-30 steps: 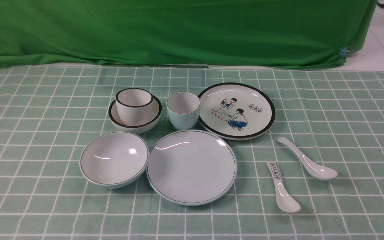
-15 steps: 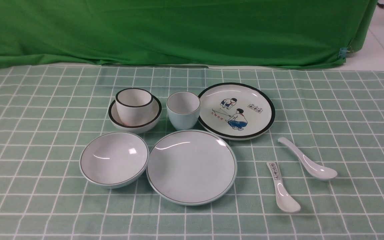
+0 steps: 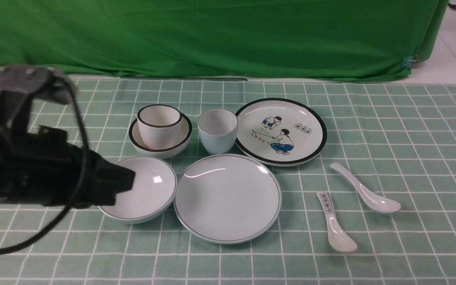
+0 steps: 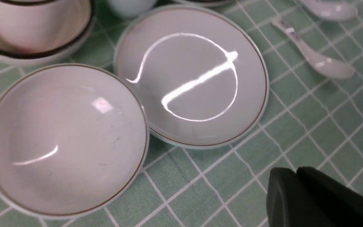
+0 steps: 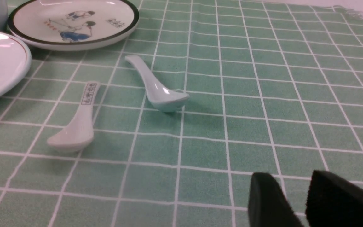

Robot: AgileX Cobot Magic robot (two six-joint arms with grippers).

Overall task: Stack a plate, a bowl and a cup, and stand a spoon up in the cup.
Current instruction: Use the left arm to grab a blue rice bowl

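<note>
My left pincer: arm slanting down, tip over bowl's nine-o'clock edge; grip state I cannot tell.
My right pincer: slightly apart above counter.

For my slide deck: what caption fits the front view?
Left gripper close to the bowl, plate beside it; cup behind, spoon to the right.

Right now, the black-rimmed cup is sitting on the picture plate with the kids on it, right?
Not quite. The black-rimmed cup is sitting inside the black-rimmed bowl, not on the picture plate, which has nothing on it. The front view shows this.
</note>
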